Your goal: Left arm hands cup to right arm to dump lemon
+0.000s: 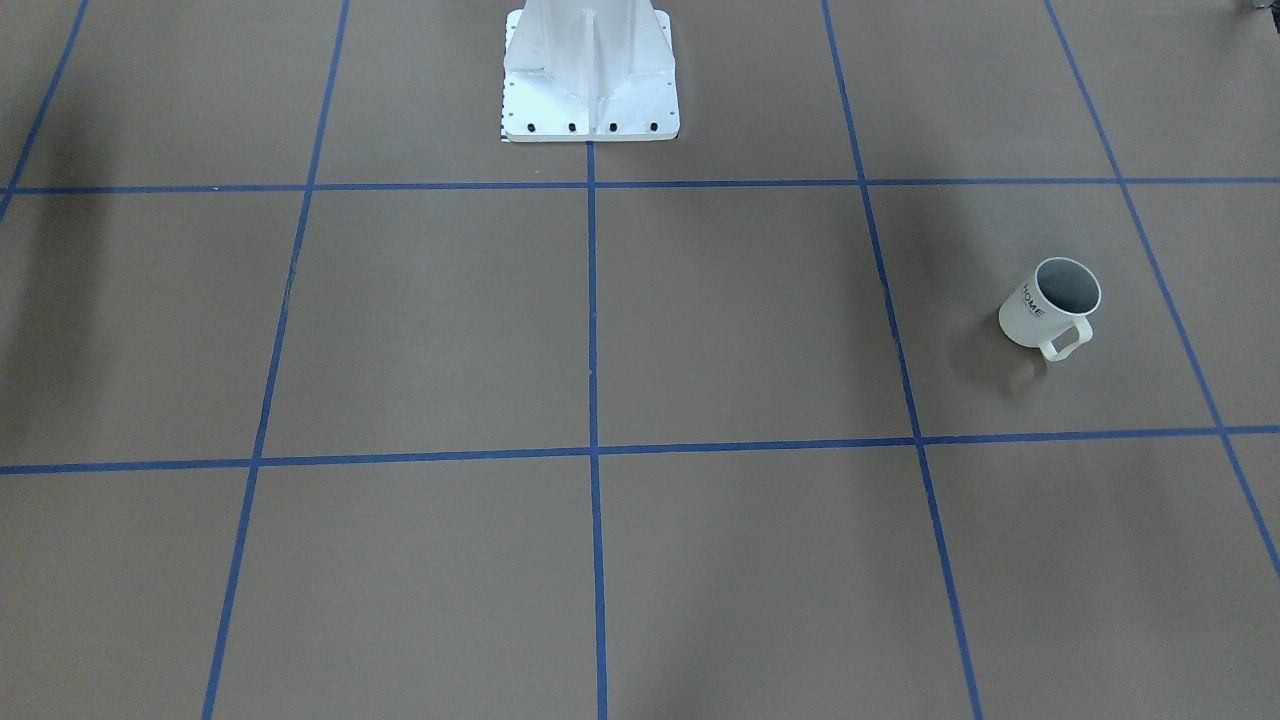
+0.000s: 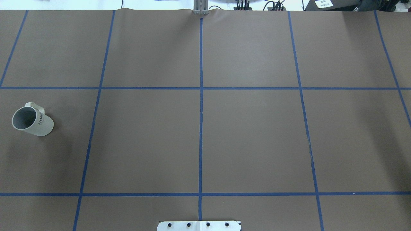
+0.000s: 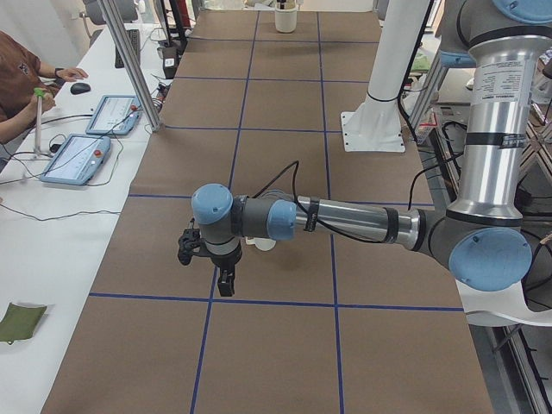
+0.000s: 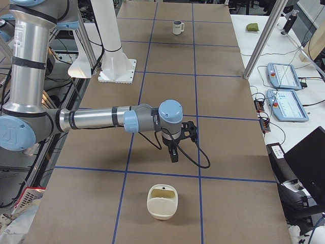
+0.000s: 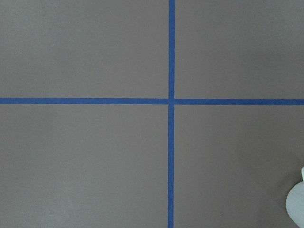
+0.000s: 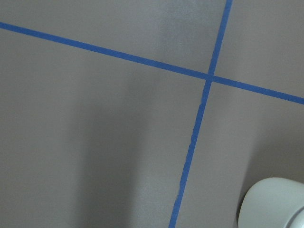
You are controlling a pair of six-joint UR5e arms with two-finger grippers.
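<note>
One cup stands upright on the brown table. It is on the robot's left side, in the middle row of the blue tape grid, well apart from the white base. Its handle points away from the robot, "HOME" reads on its wall, and from above its inside shows plain grey.

Two arms show, only in the end views. The left arm reaches out level over the table, and the left claw hangs straight down above the table. A white scrap just under that forearm is probably the cup, mostly hidden. The right arm reaches out the same way at the other end. The right claw points down, off the table and well apart from the cup. From these views I cannot tell whether either claw is wide or narrow.

One cream tub sits on the table near the right claw, on the side toward the table's end. Its rounded white edge fills the lower right corner of the right wrist view. Each wrist view looks down on one tape crossing.

On the white bench beside the table lie two tablets and one green cloth. One person sits there.
</note>
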